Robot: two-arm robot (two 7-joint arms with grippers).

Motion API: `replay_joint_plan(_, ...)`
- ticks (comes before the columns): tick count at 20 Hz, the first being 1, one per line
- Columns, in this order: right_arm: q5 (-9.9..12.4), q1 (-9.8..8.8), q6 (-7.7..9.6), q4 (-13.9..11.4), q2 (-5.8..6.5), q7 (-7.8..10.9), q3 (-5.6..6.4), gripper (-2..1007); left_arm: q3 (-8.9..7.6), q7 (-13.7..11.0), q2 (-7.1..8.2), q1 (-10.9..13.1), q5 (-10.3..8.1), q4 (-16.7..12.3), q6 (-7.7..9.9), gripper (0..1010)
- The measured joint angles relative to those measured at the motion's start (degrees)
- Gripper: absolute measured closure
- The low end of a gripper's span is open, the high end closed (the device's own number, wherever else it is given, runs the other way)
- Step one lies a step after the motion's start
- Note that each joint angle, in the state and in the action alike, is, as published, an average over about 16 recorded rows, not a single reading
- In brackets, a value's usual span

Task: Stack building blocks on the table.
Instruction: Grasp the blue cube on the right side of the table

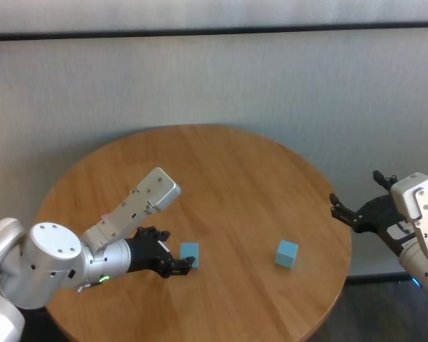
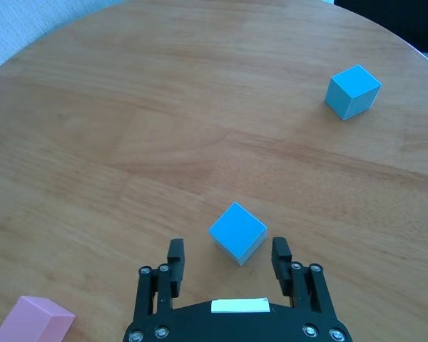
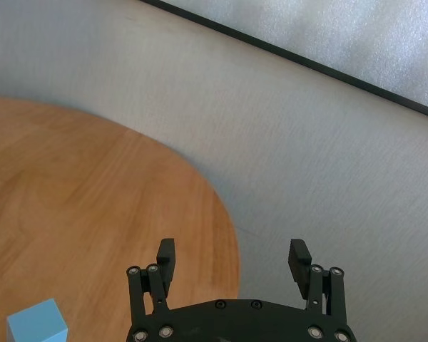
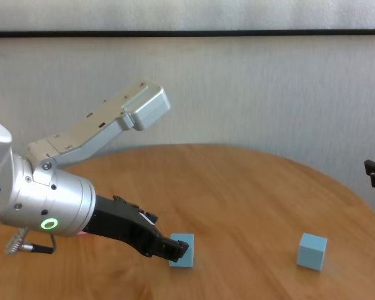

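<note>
A light blue block (image 1: 190, 254) sits on the round wooden table (image 1: 235, 171), left of the middle near the front. My left gripper (image 1: 177, 265) is open and low over the table. In the left wrist view the block (image 2: 237, 231) has its near corner between the open fingers (image 2: 175, 260) and touches neither. A second light blue block (image 1: 287, 254) sits apart to the right, also in the left wrist view (image 2: 352, 91). The pink block (image 2: 36, 320) lies on the table beside my left wrist. My right gripper (image 1: 358, 194) is open and empty, off the table's right edge.
A grey wall (image 1: 271, 78) stands behind the table. The table's right rim (image 3: 225, 235) lies just in front of my right gripper. My left forearm (image 4: 100, 131) rises over the left side of the table.
</note>
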Motion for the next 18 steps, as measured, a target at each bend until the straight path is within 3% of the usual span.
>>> replay_joint_plan(4,0.0,0.0,0.0,0.0,0.0,0.0,0.0,4,-0.87,0.84,0.01,0.54,-0.37,-0.6,-0.13,141)
replay_joint_plan(8,0.0,0.0,0.0,0.0,0.0,0.0,0.0,4,-3.38,2.74,-0.06,1.96,-1.54,-2.21,-0.52,63)
replay_joint_plan(12,0.0,0.0,0.0,0.0,0.0,0.0,0.0,4,-7.3,5.56,-0.07,4.19,-3.2,-4.86,-1.31,21)
replay_joint_plan(18,0.0,0.0,0.0,0.0,0.0,0.0,0.0,4,-14.61,10.95,-0.09,8.46,-5.53,-9.2,-3.36,7)
